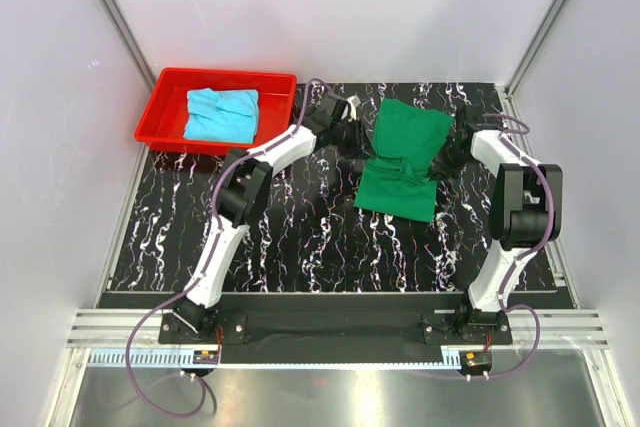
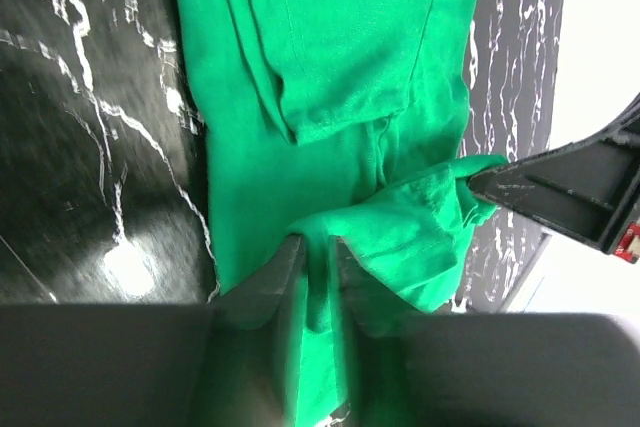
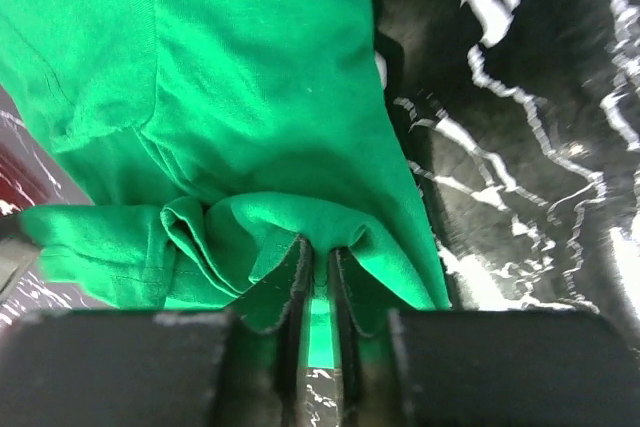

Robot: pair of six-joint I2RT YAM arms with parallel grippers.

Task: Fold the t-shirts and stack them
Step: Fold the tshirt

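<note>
The dark green t-shirt (image 1: 404, 159) lies partly folded on the black marbled table, right of centre. My left gripper (image 1: 357, 137) is shut on a pinch of its left edge, seen in the left wrist view (image 2: 317, 247). My right gripper (image 1: 447, 157) is shut on its right edge, seen in the right wrist view (image 3: 318, 247). The green cloth fills part of both wrist views (image 2: 330, 67) (image 3: 250, 97). The light cyan-blue t-shirt (image 1: 221, 113) lies folded in the red tray (image 1: 160, 97).
The red tray stands at the back left of the table (image 1: 300, 237). White walls close in the back and both sides. The right gripper's finger shows in the left wrist view (image 2: 570, 187).
</note>
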